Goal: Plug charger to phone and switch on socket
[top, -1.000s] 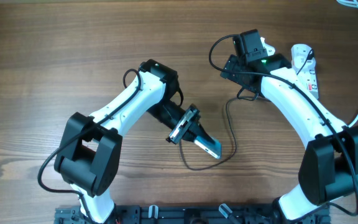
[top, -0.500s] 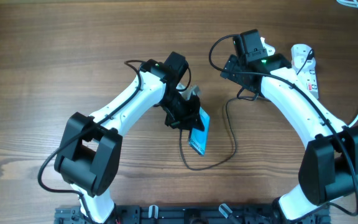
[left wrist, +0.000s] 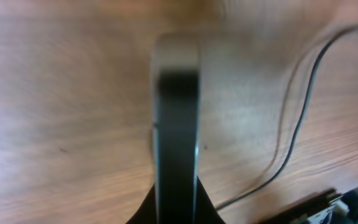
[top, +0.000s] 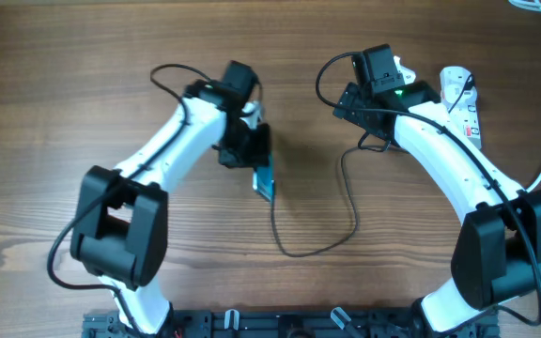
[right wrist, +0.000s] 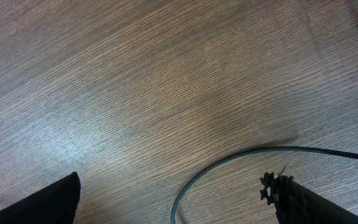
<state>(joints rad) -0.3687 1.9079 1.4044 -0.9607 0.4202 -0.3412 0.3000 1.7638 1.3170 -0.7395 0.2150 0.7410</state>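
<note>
While edge-on, phone [top: 265, 182] in left gripper [top: 255, 158]

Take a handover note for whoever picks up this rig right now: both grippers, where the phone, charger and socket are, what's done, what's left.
Left gripper: jaws shut on the phone, held on edge near the middle of the table.
Right gripper: jaws open, empty, over bare wood by the charger cable.
Charger cable: looped on the table, its end loose, not joined to the phone. The plug is not seated.
Socket: at the right side, switch state not visible.
Left to do: plug the charger into the phone, then switch the socket on.
</note>
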